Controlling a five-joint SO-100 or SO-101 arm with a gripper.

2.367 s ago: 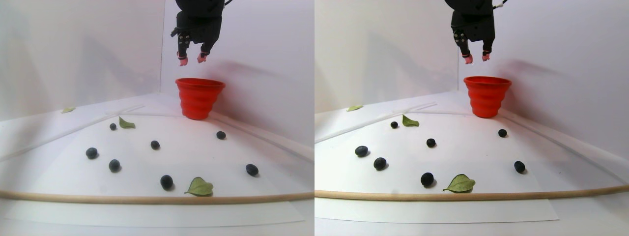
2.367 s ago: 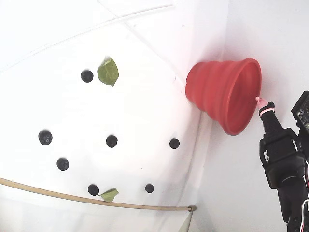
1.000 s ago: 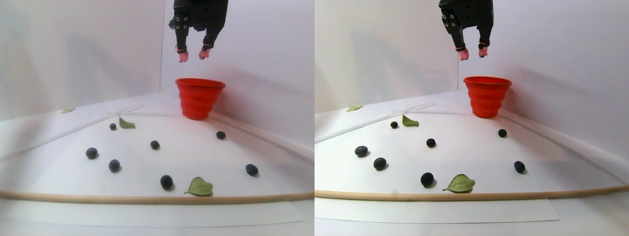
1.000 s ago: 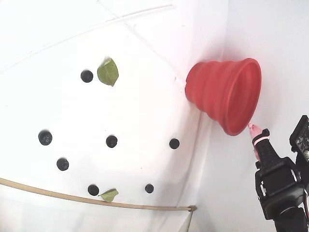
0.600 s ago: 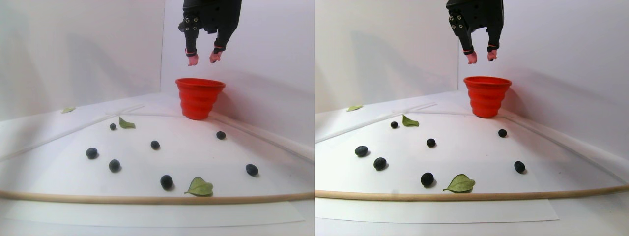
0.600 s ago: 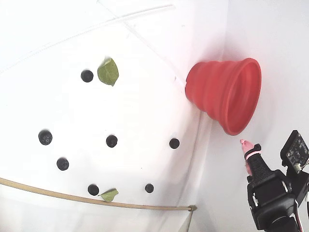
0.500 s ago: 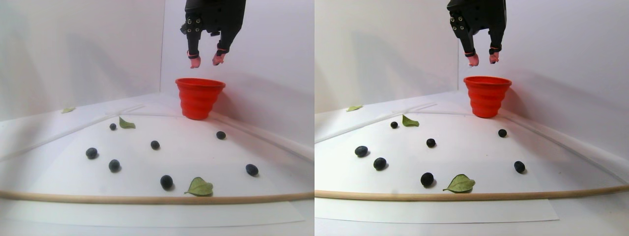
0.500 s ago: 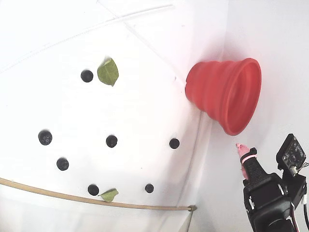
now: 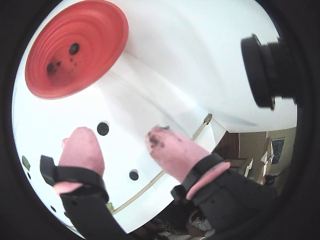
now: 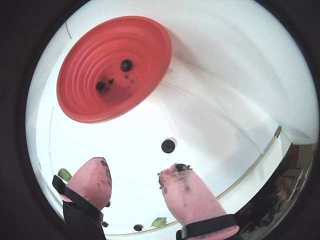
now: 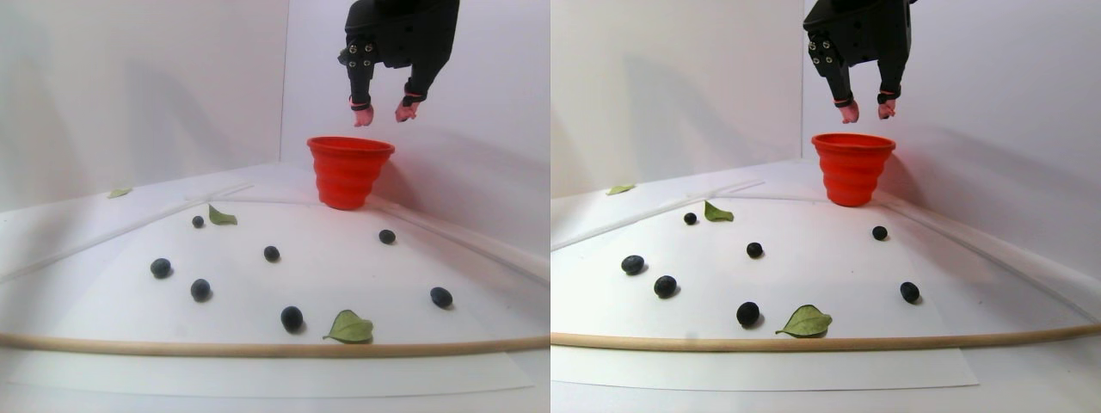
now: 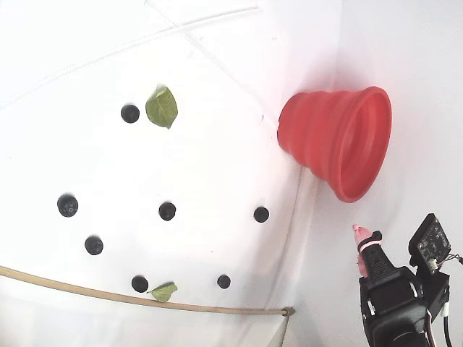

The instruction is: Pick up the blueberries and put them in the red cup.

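Note:
The red cup (image 11: 350, 172) stands upright at the back of the white sheet; it also shows in the fixed view (image 12: 333, 141). Two blueberries (image 10: 126, 64) and dark stains lie on its bottom, seen in both wrist views (image 9: 74, 48). Several more blueberries (image 11: 272, 253) lie scattered on the sheet (image 12: 167, 211). My gripper (image 11: 383, 110) hangs above the cup's rim, open and empty. Its pink stained fingertips (image 10: 175, 175) stand wide apart in both wrist views (image 9: 80, 137). A loose berry (image 10: 168, 146) lies on the sheet below them.
Green leaves (image 11: 348, 327) lie among the berries, one near the back left (image 12: 161, 106). A thin wooden rod (image 11: 258, 348) borders the sheet's front edge. White walls stand close behind the cup. A black camera module (image 9: 265, 70) sits beside the gripper.

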